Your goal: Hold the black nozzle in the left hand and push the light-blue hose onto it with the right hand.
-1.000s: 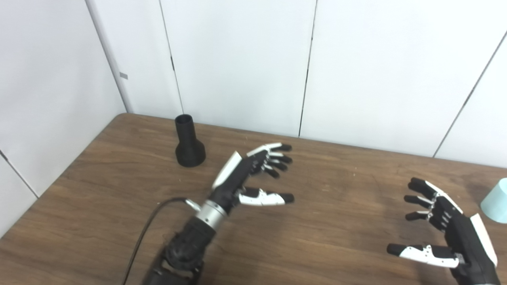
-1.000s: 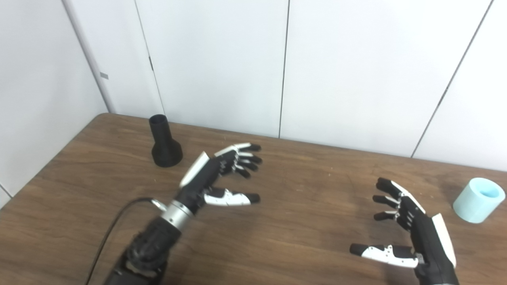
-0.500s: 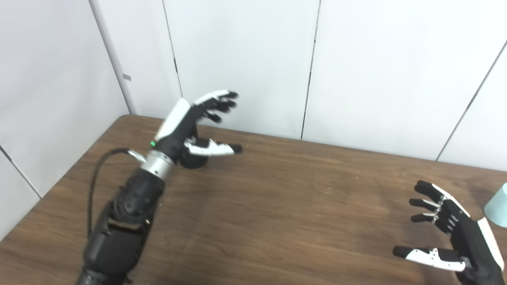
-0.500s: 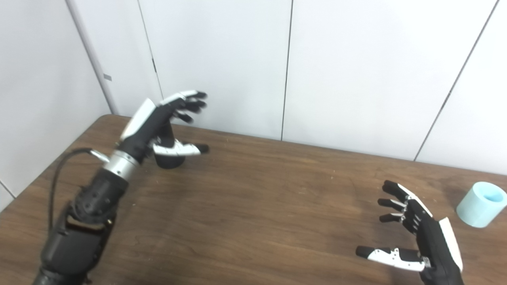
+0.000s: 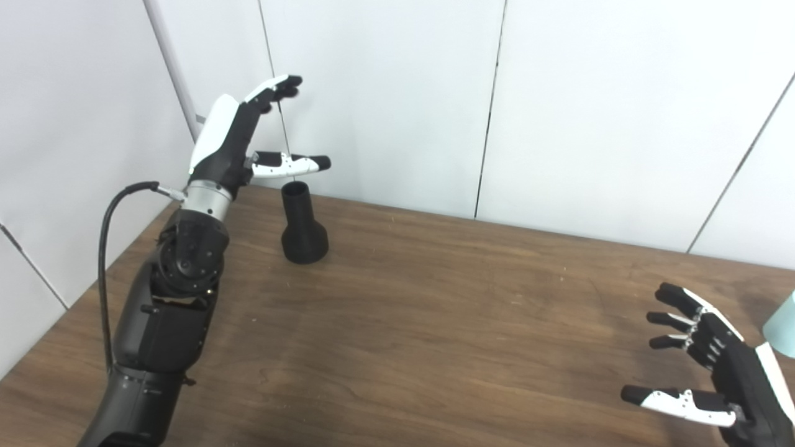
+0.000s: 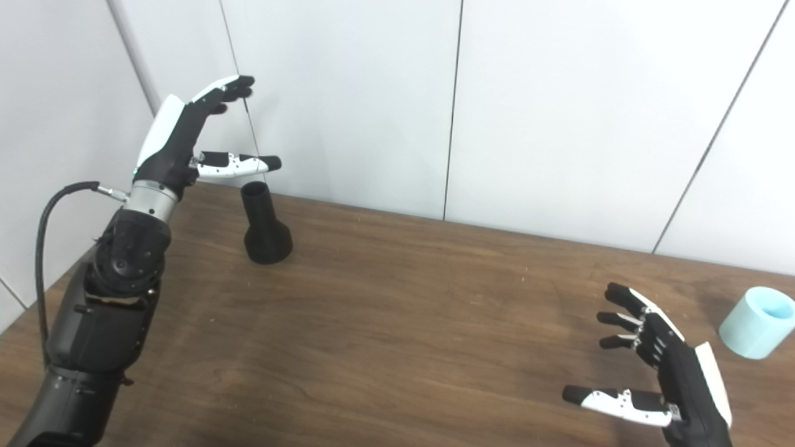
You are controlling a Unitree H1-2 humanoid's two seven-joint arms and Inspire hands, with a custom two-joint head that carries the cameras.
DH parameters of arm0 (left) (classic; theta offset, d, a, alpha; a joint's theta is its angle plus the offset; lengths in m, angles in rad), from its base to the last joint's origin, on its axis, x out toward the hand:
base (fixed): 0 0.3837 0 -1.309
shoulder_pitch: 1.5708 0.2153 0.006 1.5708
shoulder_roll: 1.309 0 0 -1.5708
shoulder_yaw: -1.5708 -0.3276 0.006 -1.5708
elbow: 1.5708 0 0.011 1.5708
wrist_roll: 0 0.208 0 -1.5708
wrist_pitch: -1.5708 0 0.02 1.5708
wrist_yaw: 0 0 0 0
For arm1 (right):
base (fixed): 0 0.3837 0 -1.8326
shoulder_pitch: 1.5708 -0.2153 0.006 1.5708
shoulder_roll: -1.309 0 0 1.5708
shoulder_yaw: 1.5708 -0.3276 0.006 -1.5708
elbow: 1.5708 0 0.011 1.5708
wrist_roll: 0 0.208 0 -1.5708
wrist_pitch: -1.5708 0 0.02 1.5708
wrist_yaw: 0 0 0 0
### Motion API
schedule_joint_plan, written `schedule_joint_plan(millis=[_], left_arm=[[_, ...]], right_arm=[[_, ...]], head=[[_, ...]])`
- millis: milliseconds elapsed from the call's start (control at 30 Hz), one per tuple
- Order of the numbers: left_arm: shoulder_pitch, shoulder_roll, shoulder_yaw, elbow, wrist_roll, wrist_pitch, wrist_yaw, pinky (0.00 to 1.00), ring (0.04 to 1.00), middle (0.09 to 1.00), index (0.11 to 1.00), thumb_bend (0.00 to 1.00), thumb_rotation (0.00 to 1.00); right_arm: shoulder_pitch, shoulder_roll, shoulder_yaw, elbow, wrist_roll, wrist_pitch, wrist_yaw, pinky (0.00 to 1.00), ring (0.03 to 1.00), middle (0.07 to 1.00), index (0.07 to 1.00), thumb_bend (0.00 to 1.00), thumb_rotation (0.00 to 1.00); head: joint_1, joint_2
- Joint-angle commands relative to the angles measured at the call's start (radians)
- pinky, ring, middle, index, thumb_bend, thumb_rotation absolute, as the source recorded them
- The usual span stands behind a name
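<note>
Standing flared end down on the tabletop (image 5: 435,323), the black nozzle (image 5: 302,223) looks rigid and light; its narrow neck seems the best hold. The left hand (image 5: 239,133) hovers above it, spread wide and empty. The right hand (image 6: 667,379), also spread, waits near the light-blue hose (image 6: 754,321), probably stiff and light.

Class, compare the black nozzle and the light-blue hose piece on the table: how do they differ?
The black nozzle flares to a wide base; the light-blue hose is a plain short cylinder. The nozzle stands upright at far left, the hose at far right. Both rest on the table, untouched.
</note>
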Motion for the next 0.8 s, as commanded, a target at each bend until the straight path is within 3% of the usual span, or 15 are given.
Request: schedule_joint_plan(millis=[0, 100, 233, 367, 533, 767], left_arm=[[-0.052, 0.04, 0.009, 0.003, -0.008, 0.006, 0.008, 0.95, 0.942, 0.931, 0.851, 0.81, 0.2], [-0.051, 0.049, 0.002, 0.016, -0.007, 0.039, -0.002, 0.97, 0.96, 0.944, 0.882, 0.85, 0.21], [-0.05, 0.074, -0.031, 0.041, 0.022, 0.16, -0.045, 0.99, 0.995, 0.992, 0.957, 0.93, 0.23], [-0.048, 0.087, -0.059, 0.046, 0.046, 0.235, -0.059, 1.0, 1.0, 1.0, 0.985, 0.99, 0.29], [-0.05, 0.091, -0.089, 0.07, 0.058, 0.284, -0.071, 1.0, 1.0, 0.989, 0.987, 1.0, 0.35], [-0.031, 0.091, -0.113, 0.116, 0.061, 0.28, -0.076, 1.0, 1.0, 0.979, 0.971, 1.0, 0.36]], right_arm=[[-0.037, -0.009, -0.009, -0.023, 0.009, -0.04, -0.012, 0.58, 0.735, 0.836, 0.822, 0.81, 0.05], [-0.037, -0.009, -0.01, -0.021, 0.01, -0.042, -0.012, 0.57, 0.732, 0.835, 0.82, 0.81, 0.06], [-0.036, -0.009, -0.012, -0.02, 0.012, -0.048, -0.014, 0.56, 0.725, 0.83, 0.815, 0.82, 0.07], [-0.035, -0.008, -0.013, -0.022, 0.011, -0.047, -0.013, 0.56, 0.721, 0.829, 0.813, 0.82, 0.07], [-0.031, -0.009, -0.014, -0.027, 0.013, -0.044, -0.011, 0.56, 0.72, 0.829, 0.813, 0.82, 0.07], [-0.027, -0.011, -0.015, -0.036, 0.015, -0.038, -0.008, 0.57, 0.719, 0.83, 0.815, 0.82, 0.07]], head=[[-0.001, 0.0], [-0.003, 0.0], [-0.006, 0.001], [-0.006, 0.001], [-0.009, 0.006], [-0.018, 0.016]])
